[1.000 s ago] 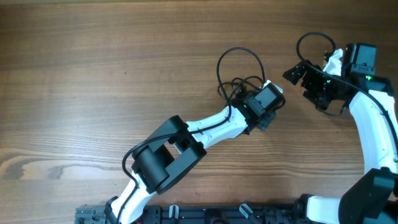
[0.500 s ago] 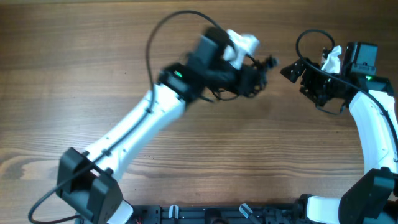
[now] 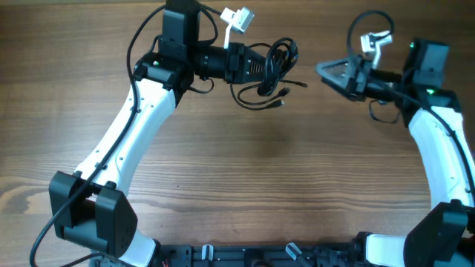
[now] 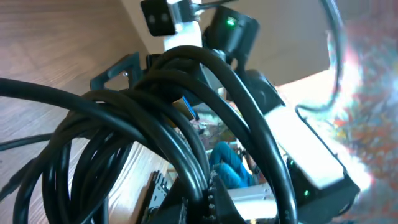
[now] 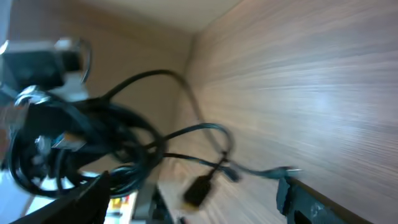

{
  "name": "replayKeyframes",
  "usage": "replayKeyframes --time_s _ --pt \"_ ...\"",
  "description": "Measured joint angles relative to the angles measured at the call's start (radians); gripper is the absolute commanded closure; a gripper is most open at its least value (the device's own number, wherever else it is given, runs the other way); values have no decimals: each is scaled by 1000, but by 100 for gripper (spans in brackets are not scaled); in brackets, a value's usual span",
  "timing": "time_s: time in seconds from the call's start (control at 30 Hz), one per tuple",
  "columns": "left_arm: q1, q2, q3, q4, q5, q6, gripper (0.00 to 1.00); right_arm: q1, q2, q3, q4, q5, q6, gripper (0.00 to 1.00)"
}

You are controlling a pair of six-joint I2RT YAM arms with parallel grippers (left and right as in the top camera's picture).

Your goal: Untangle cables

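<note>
The cables (image 3: 271, 68) are a knotted bundle of thin black cords, lifted above the table at the top centre. My left gripper (image 3: 252, 63) is shut on the bundle, and loose ends with small plugs (image 3: 280, 102) hang below it. In the left wrist view the coils (image 4: 143, 124) fill the frame, pinched between the jaws (image 4: 205, 199). My right gripper (image 3: 330, 72) is open and empty, pointing left at the bundle from a short gap away. In the right wrist view the bundle (image 5: 93, 143) hangs at the left, with a dangling plug (image 5: 199, 190) between the spread fingertips (image 5: 193, 196).
The wooden table (image 3: 237, 178) lies below both arms. The left arm's own thicker black wire (image 3: 141, 37) loops beside its wrist, and another wire loop (image 3: 367, 18) stands above the right wrist. The arm bases (image 3: 245, 256) sit along the front edge.
My left arm has swung up and to the left, lifting the cable bundle off the table. My right gripper has turned to point left at the bundle and has begun to close.
</note>
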Motion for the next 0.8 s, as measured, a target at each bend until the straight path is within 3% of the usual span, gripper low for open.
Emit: replayKeyframes --time_s 0.17,0.47,0.53,0.67,0.8 --pt "0 0 0 4 -85 -102 96 105 0 1 135 -9 112 25" --pt "0 0 0 10 -129 -221 96 229 -1 1 152 165 292 34" --pt "0 0 0 10 -130 -232 96 246 -1 1 186 192 311 42" --pt "0 0 0 10 -137 -270 95 248 -1 1 225 208 338 69" --pt "0 1 0 13 -148 -358 93 262 -1 1 225 227 346 79"
